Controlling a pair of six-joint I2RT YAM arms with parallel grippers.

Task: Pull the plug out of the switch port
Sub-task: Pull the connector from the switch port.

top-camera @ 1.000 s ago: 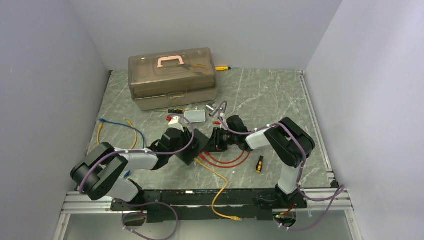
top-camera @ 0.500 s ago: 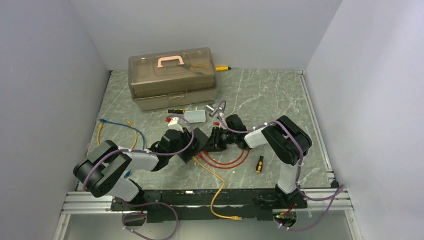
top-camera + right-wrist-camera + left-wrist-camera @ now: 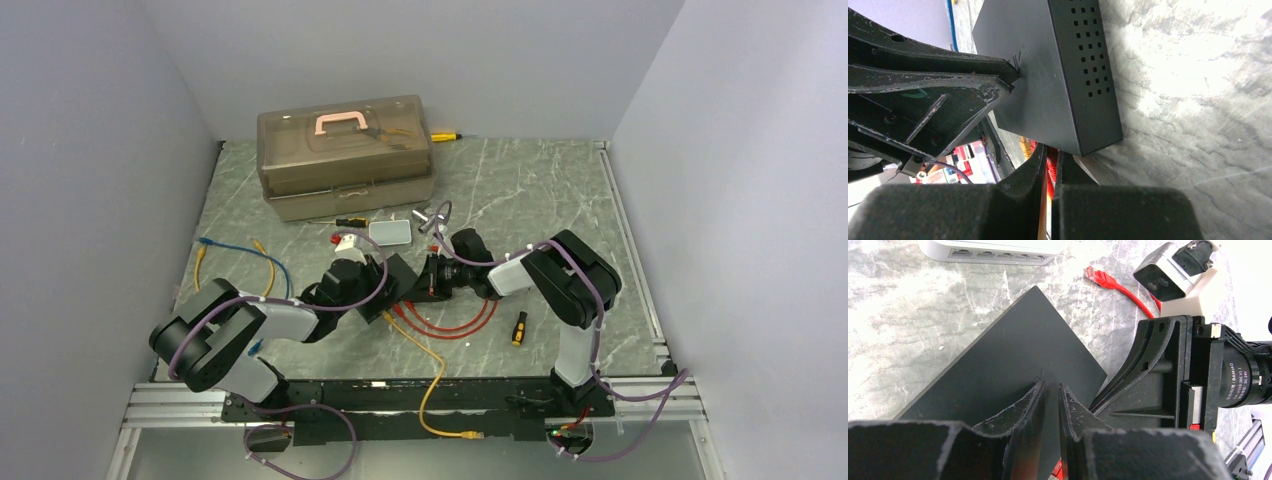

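The black switch (image 3: 396,276) lies flat at the table's middle; it also shows in the left wrist view (image 3: 1013,350) and the right wrist view (image 3: 1048,75). My left gripper (image 3: 378,284) is shut, its tips (image 3: 1050,385) pressing down on the switch's top. My right gripper (image 3: 413,292) is at the switch's near port edge, shut on a red plug (image 3: 1050,167) that sits in a port. A yellow plug (image 3: 1024,146) sits in the port beside it. The red cable (image 3: 455,322) loops away on the table.
The brown toolbox (image 3: 345,155) stands at the back. A small white switch and a loose red plug (image 3: 1095,276) lie behind the black switch. Screwdrivers (image 3: 519,328) (image 3: 350,221), a blue cable (image 3: 245,250) and a yellow cable (image 3: 435,370) lie around.
My right gripper and the switch have shifted slightly to the left. The red and yellow cables moved with them. Both grips have closed further.
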